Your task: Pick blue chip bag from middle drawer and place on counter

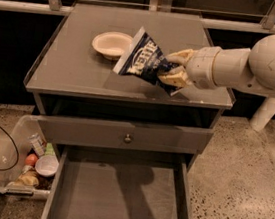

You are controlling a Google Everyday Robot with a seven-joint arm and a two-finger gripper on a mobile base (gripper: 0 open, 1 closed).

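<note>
The cream two-finger gripper (172,68), closed on the crinkly dark-blue foil chip bag (143,58), holds it above the flat grey counter (77,71) beside a white bowl (111,44).

Over the counter (72,70), toward its right side, the end effector (175,68) grips the blue chip bag (143,57), tilted, near the white bowl (110,44); below, the middle drawer (116,197) stands open.

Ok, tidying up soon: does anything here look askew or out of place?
Only the blue chip bag: it hangs tilted over the counter, beside the white bowl, pinched in the gripper. The middle drawer stands open, bare.
</note>
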